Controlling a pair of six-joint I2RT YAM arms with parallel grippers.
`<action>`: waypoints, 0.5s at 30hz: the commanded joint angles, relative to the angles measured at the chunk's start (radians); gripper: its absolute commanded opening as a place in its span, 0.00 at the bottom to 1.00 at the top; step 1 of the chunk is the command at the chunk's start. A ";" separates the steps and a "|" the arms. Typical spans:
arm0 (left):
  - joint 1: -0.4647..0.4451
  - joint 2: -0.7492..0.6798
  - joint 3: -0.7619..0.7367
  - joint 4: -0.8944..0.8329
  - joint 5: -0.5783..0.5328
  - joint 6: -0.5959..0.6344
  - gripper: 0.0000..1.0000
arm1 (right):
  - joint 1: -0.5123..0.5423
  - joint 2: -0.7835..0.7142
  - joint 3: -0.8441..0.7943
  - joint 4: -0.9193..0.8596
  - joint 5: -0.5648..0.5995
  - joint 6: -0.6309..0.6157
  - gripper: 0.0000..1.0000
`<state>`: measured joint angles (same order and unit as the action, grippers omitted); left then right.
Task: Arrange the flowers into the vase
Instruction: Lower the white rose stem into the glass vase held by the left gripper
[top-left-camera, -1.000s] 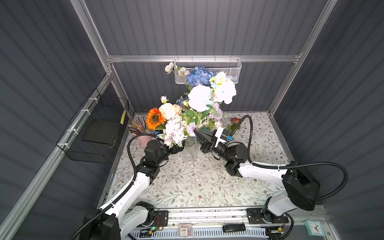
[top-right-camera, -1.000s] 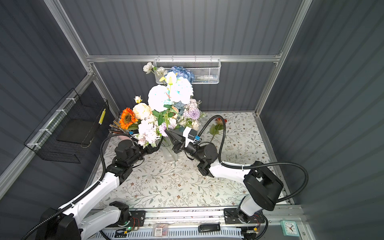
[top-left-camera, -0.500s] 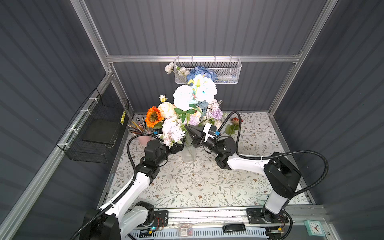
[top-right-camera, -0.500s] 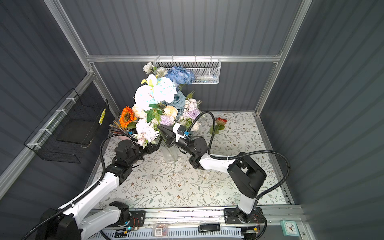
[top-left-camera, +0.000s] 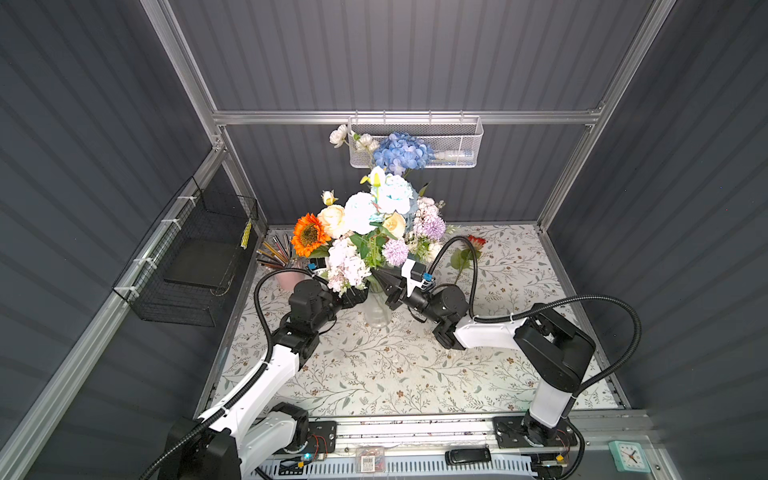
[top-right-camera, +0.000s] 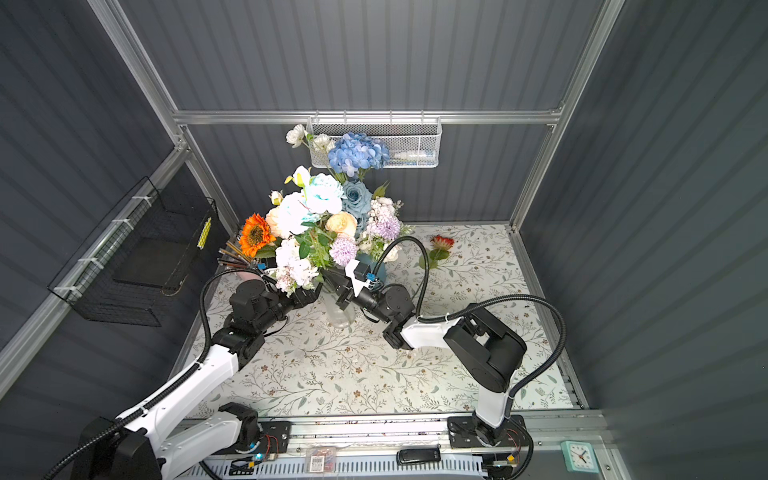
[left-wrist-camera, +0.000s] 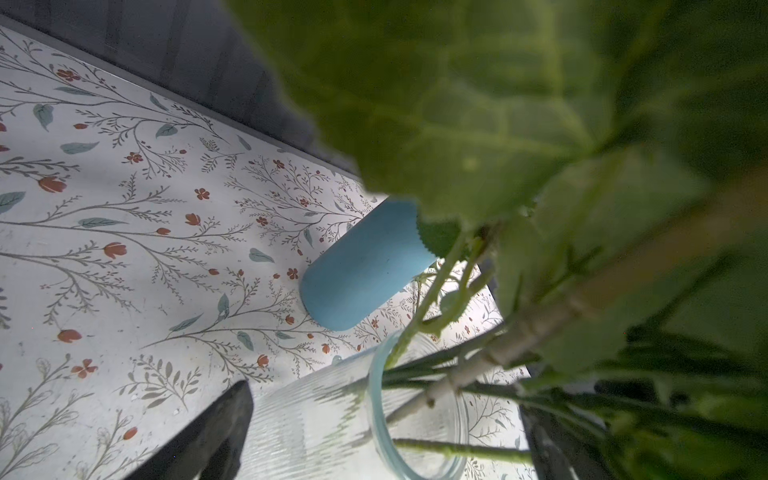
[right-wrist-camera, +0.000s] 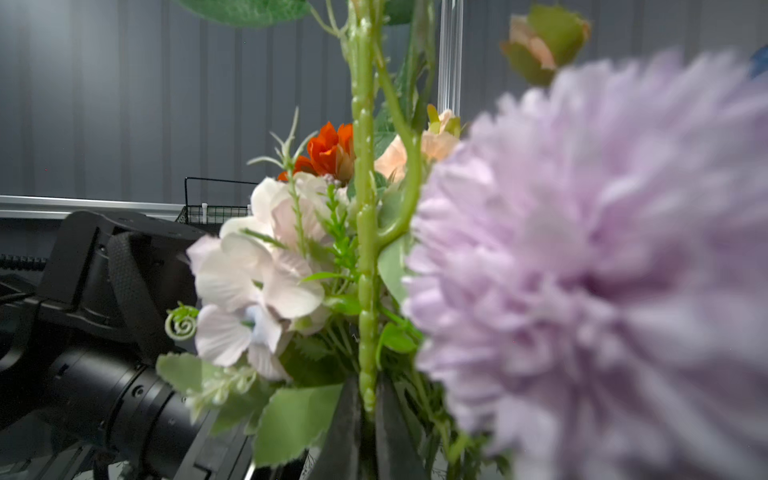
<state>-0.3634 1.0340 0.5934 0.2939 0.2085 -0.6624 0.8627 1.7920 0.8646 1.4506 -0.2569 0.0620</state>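
In both top views a clear glass vase (top-left-camera: 376, 309) stands in the middle of the surface (top-left-camera: 395, 370), packed with flowers (top-left-camera: 370, 216) in cream, aqua, lilac, orange and blue that rise well above it. The left end effector (top-left-camera: 359, 294) sits just beside the vase on its left, half hidden under pale blooms. The right end effector (top-left-camera: 376, 275) reaches in from the right at about the height of the vase mouth, under the foliage. One red flower (top-left-camera: 475, 242) lies flat on the surface near the back right, well apart from the vase. In the left wrist view the left end effector is spread wide. One dark finger (left-wrist-camera: 220, 432) shows beside the ribbed vase (left-wrist-camera: 324, 419), and several green stems run into its mouth; whether the finger touches the glass cannot be told. A blue cylinder (left-wrist-camera: 361, 270) stands on the surface near the vase. In the right wrist view the right end effector (right-wrist-camera: 368, 395) is pinched narrow on one knobbly green stem (right-wrist-camera: 365, 249), with a blurred lilac bloom (right-wrist-camera: 602, 270) close by. The step in hand appears to be seating that stem in the bouquet; whether its foot is already inside the vase cannot be told. The next move likely calls for easing the stem down through the crowded mouth, letting go without dragging neighbours out, then fetching the red flower.
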 joint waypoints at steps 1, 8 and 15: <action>0.001 -0.011 0.005 0.005 -0.006 0.017 1.00 | -0.004 -0.027 -0.039 0.028 0.039 0.006 0.09; 0.001 -0.005 0.014 0.006 0.001 0.014 1.00 | -0.005 -0.023 -0.092 0.028 0.065 0.012 0.19; 0.001 -0.008 0.014 0.005 0.006 0.010 1.00 | -0.007 -0.021 -0.113 0.028 0.079 0.024 0.19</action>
<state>-0.3634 1.0340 0.5934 0.2886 0.2089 -0.6624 0.8608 1.7832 0.7593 1.4479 -0.2047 0.0780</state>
